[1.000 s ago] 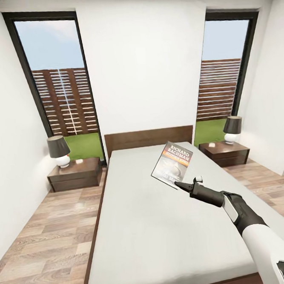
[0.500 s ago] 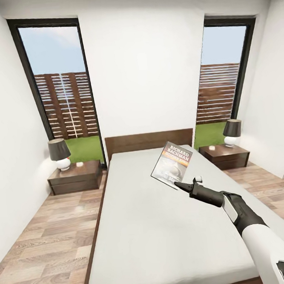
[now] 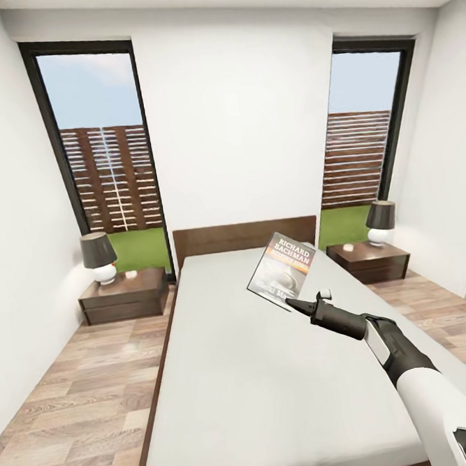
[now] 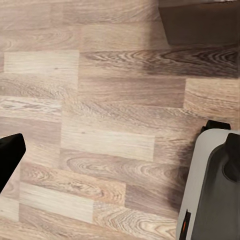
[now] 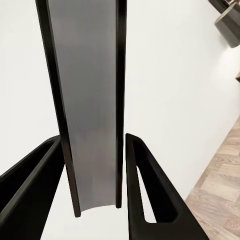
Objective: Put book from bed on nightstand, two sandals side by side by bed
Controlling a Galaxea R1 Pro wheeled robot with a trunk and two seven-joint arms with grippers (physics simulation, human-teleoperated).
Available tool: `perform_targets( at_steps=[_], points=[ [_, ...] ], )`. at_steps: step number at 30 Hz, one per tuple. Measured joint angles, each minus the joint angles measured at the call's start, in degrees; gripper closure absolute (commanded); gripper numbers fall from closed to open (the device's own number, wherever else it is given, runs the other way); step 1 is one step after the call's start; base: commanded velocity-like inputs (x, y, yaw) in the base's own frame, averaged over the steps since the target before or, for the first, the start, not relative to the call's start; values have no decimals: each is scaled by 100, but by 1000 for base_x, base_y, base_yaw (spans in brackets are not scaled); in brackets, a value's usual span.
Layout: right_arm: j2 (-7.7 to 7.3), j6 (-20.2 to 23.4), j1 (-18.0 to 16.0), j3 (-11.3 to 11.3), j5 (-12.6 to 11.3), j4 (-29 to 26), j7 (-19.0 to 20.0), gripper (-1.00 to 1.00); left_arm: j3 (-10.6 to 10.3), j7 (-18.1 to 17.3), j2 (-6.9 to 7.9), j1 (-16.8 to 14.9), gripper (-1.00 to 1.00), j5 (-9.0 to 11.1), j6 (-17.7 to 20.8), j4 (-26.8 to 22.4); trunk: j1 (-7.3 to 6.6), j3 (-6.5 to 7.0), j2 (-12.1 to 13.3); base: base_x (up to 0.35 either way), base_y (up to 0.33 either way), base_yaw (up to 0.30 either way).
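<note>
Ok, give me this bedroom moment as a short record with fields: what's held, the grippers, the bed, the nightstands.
held: book, lifted above the bed, cover facing the head camera
right gripper: shut on the book's lower edge
left gripper: over wood floor in the left wrist view, open or shut unclear
bed: mattress bare
left nightstand: lamp on top
right nightstand: lamp on top

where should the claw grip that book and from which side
By a thin edge, pinched across its thickness. The book is a flat hardcover, so its two covers give the fingers parallel faces. The right claw holds it this way, at its lower edge, coming from below, with the book raised over the bed. A deeper bite would probably steady it.
</note>
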Motion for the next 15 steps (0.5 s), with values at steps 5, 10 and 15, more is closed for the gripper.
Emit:
perform_targets(
  at_steps=[5,10,15],
  points=[
    [0,1,0,1,-1,0,-3,100,-10,-35,0,-1,-100,-6,-1,3,0,45,0,0,0,0],
    [-8,1,0,-8,-2,0,-4,100,-10,-154,3,-1,-100,-8,5,10,0,90,0,0,0,0],
    [-20,1,0,-22,-2,2,-2,100,-13,-248,3,0,-100,-9,9,14,0,135,0,0,0,0]
  ],
)
